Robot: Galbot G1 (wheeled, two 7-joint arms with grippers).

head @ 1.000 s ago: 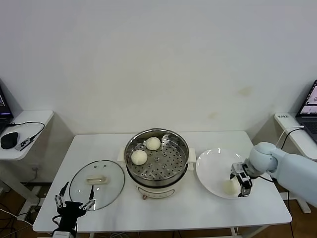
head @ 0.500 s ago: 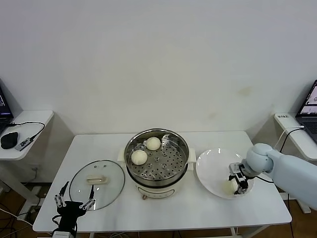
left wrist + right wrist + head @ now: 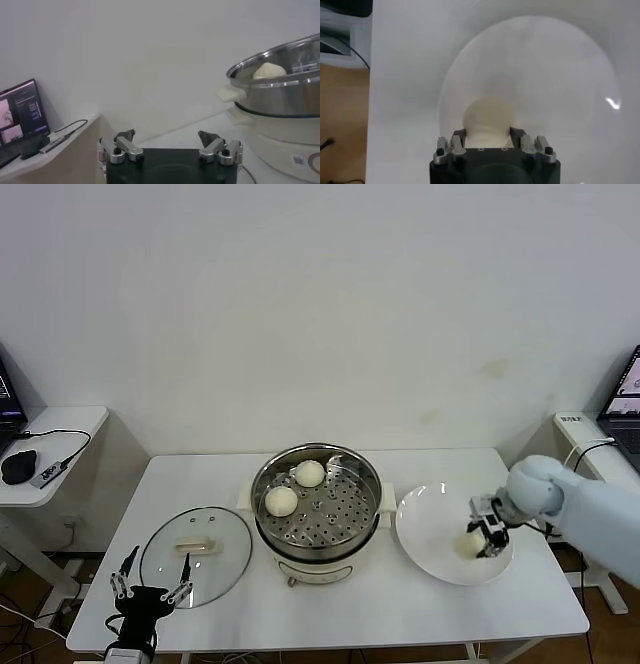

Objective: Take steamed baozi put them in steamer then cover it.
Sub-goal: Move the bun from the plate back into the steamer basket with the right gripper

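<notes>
since the right gripper [image 3: 487,536] is clamped on the bun [image 3: 470,544] over the plate's [image 3: 425,524] right edge, lift gently without squashing it, then cross to the steamer [image 3: 316,499].

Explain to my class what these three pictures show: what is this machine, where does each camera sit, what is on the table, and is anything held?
This is a two-armed robot. One camera looks down from its head; one sits on each wrist. On the white table stand a steel steamer holding two baozi, a glass cover lying flat beside it, and a white plate. The right gripper is shut on a third baozi on the plate. The left gripper waits open at the table's near edge by the cover.
</notes>
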